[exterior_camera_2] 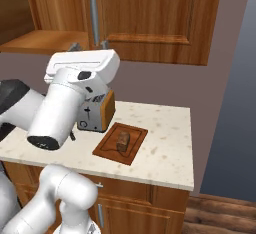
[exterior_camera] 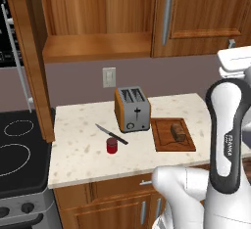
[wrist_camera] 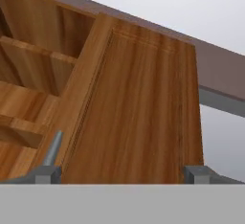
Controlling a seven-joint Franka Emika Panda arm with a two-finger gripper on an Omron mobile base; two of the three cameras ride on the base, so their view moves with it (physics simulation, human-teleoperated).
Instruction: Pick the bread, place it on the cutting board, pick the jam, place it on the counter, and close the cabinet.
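With bread (exterior_camera: 178,132) on the board (exterior_camera: 162,142) and jam (exterior_camera: 112,145) on the counter (exterior_camera: 78,147), only closing is left.
The cabinet (exterior_camera: 93,32), upper left, is seen open; the gripper (wrist_camera: 122,174) is held apart, empty.

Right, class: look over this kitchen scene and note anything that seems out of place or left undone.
The cabinet has its left door swung wide open, with bare shelves showing. A knife lies loose on the counter beside the jam. The bread sits neatly on the cutting board.
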